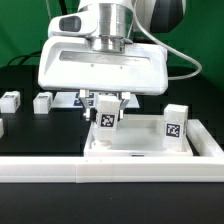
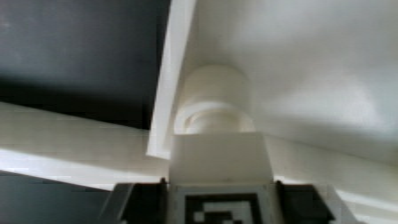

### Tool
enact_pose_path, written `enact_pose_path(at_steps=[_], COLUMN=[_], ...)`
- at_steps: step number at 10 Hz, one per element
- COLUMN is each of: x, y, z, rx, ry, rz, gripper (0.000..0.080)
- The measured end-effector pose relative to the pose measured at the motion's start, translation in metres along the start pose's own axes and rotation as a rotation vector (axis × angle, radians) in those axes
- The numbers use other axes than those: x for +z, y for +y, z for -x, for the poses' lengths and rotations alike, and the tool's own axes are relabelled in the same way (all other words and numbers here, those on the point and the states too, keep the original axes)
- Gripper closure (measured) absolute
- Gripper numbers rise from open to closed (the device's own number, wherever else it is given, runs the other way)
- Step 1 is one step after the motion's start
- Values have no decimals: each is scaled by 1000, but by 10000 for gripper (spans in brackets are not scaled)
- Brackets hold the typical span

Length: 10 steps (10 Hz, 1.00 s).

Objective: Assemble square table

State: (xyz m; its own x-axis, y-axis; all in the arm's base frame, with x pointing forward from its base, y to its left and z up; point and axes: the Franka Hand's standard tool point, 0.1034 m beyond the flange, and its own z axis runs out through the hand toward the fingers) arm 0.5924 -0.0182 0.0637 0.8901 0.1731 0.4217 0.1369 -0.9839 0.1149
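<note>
My gripper [image 1: 107, 107] is shut on a small white tagged leg [image 1: 107, 120] and holds it upright at a corner of the square tabletop [image 1: 140, 142], which lies flat inside the border wall. In the wrist view the leg [image 2: 222, 170] sits between the dark fingers [image 2: 143, 205], its far end at a round corner socket [image 2: 214, 105] by the slab's rim [image 2: 178, 50]. I cannot tell how deep it sits. A second leg [image 1: 177, 122] stands upright on the slab toward the exterior view's right. Three loose legs [image 1: 42, 102] [image 1: 10, 100] lie on the black table at the left.
The long white border wall [image 1: 50, 172] runs along the front and up the exterior view's right side [image 1: 212, 140], close around the slab. It also crosses the wrist view [image 2: 54, 125]. The wide gripper body hides what lies behind it.
</note>
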Motion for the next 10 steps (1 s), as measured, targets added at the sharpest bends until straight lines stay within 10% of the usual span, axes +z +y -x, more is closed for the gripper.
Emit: enact_pose_path(at_steps=[7, 9, 10], x=[2, 2, 1], y=[26, 26, 26], z=[3, 4, 3], rx=[78, 78, 78], ry=[-24, -24, -24], rz=[-26, -26, -26], gripper=[511, 422, 225])
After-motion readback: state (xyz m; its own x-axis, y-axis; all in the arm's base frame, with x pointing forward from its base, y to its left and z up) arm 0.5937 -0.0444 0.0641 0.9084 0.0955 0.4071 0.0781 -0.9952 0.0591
